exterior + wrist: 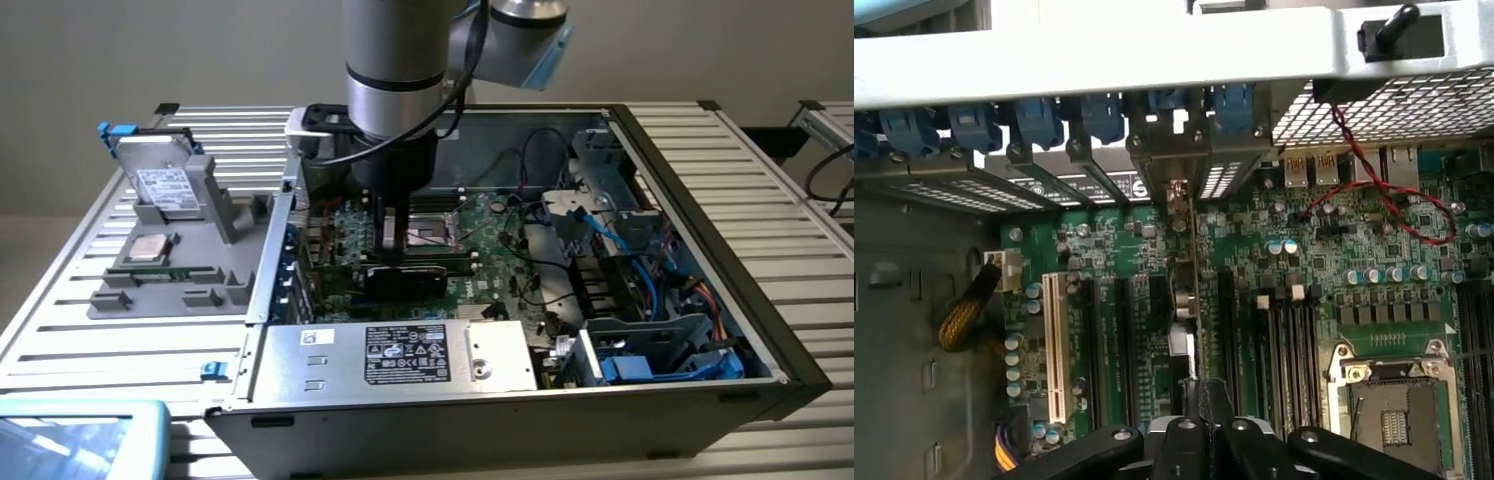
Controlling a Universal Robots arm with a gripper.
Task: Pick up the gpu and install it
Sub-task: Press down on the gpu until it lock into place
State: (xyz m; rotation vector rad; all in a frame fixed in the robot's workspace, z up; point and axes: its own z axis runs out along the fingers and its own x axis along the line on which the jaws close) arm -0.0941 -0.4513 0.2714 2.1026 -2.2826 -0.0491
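The gpu [407, 278] stands on edge on the green motherboard [501, 250] inside the open computer case [694, 190], its black face toward the exterior camera. My gripper [390, 250] comes straight down from the arm and is shut on nothing. In the wrist view the gpu [1187, 290] appears edge-on, running from its silver bracket at the case's rear slots down among the expansion slots. My gripper [1204, 405] is closed but empty.
A grey tray [120, 300] at the exterior view's left holds a hard drive [167, 185], a processor [147, 248] and a memory stick [167, 272]. The power supply [400, 355] sits in front. An open CPU socket [1389, 400], a white slot [1054, 350] and red wires [1374, 190] flank the card.
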